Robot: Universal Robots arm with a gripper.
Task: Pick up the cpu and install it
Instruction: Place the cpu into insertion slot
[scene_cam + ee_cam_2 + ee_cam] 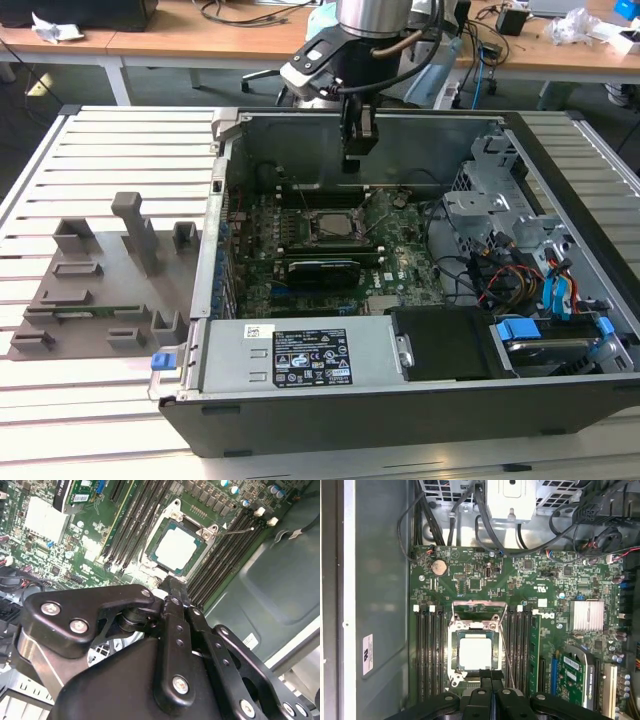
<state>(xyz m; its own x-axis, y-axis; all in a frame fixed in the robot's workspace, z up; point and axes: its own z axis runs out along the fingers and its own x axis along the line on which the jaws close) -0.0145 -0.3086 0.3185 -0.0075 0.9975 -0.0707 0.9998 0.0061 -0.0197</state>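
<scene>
1. The cpu lies flat in the socket on the motherboard, pale metal top up and edges square with the dark frame around it; in the exterior view it sits near the middle of the frame, inside the open case
2. The socket's retaining plate looks swung open, so the chip appears seated but not clamped; memory slots run close along both sides of it
3. Handling, as a judgement: a small, light, stiff plate with a smooth lid that would slip under a loose pinch; its underside and the socket contacts are likely delicate, so it should travel straight up or down and never be dragged or tilted
4. The best hold is probably two opposite edges of the green rim, with light pressure; the flat top offers no purchase to fingers of this kind
5. The gripper hangs in the upper middle of the exterior view, above the board and well clear of the socket
6. Its fingers are pressed together, with no gap at the tips and nothing between them; in both wrist views the tips line up with one edge of the socket, apart from the cpu
</scene>
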